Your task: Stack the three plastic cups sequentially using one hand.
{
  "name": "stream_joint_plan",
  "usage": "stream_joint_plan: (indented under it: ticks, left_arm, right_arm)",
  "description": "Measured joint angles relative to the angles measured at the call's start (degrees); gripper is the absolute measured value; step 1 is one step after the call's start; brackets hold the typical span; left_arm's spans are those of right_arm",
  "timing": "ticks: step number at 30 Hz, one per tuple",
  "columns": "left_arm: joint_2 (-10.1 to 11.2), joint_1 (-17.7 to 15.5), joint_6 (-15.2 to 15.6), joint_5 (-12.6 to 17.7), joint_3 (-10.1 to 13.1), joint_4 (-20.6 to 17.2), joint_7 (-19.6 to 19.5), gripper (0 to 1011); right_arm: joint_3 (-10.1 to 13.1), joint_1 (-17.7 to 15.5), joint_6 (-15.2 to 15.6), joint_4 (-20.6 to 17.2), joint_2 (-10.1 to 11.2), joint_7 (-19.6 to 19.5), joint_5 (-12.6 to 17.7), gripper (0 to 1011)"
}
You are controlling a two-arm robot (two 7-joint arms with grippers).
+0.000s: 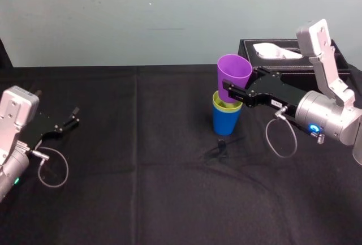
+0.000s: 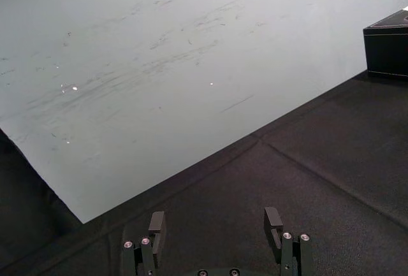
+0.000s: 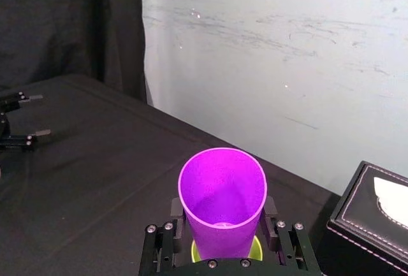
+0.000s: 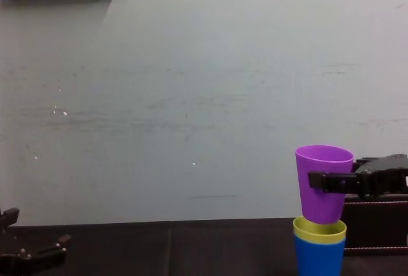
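The blue cup [image 1: 225, 121] stands upright on the black cloth with the yellow-green cup [image 1: 223, 105] nested inside it, only its rim showing. My right gripper [image 1: 232, 93] is shut on the purple cup [image 1: 233, 75], one finger on each side of it. It holds the cup directly over the stack, slightly tilted. From the chest view the purple cup [image 4: 323, 180] has its base right at the yellow-green cup's rim [image 4: 319, 229], above the blue cup [image 4: 319, 257]. The right wrist view looks into the purple cup [image 3: 222, 199].
A black leather tissue box [image 1: 283, 52] stands behind my right gripper at the back right. My left gripper [image 1: 72, 117] is held open and empty at the far left of the black-clothed table [image 1: 141, 188]. A pale wall runs behind the table.
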Motion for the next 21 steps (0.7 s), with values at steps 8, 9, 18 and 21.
stream_joint_plan:
  ticks: [8,9,18,21]
  left_arm:
    - [0.0,0.0,0.0,0.0,0.0,0.0,0.0,1010]
    - [0.0,0.0,0.0,0.0,0.0,0.0,0.0,1010]
    - [0.0,0.0,0.0,0.0,0.0,0.0,0.0,1010]
    - [0.0,0.0,0.0,0.0,0.0,0.0,0.0,1010]
  right_arm:
    - [-0.1,0.2,0.0,0.7,-0.3,0.0,-0.4,715]
    - [-0.1,0.2,0.0,0.8,-0.3,0.0,-0.4,715]
    - [-0.2,0.4,-0.2,1.7,-0.7,0.1,-0.7,715]
    - [-0.4,0.6,-0.3,2.3,-0.9,0.2,-0.9,715]
